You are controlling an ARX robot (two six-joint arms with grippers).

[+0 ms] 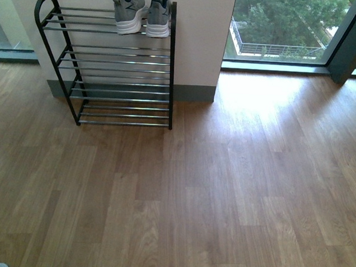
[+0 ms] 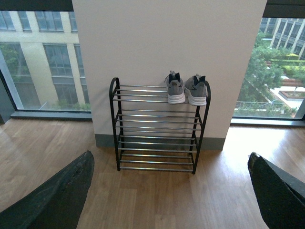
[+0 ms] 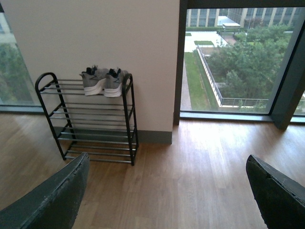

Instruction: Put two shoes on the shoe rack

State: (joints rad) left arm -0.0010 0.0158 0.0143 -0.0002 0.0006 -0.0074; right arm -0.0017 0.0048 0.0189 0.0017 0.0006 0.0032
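Note:
The two grey knit shoes point(image 1: 143, 13) stand side by side on the top tier of the black shoe rack point(image 1: 62, 57), at its right end, toes toward me. They also show in the left wrist view point(image 2: 187, 89) and the right wrist view point(image 3: 102, 81). The rack shows there too point(image 2: 116, 119) point(image 3: 50, 112). My left gripper point(image 2: 169, 191) is open and empty, well back from the rack over the wood floor. My right gripper point(image 3: 167, 191) is open and empty, back and to the right of the rack. Neither arm shows in the front view.
The rack stands against a white wall pillar point(image 1: 199, 38) with a grey skirting. Floor-to-ceiling windows point(image 1: 281, 28) flank the pillar. Wood plank floor point(image 1: 223, 191) spreads in front. The rack's lower tiers point(image 1: 123, 88) hold nothing.

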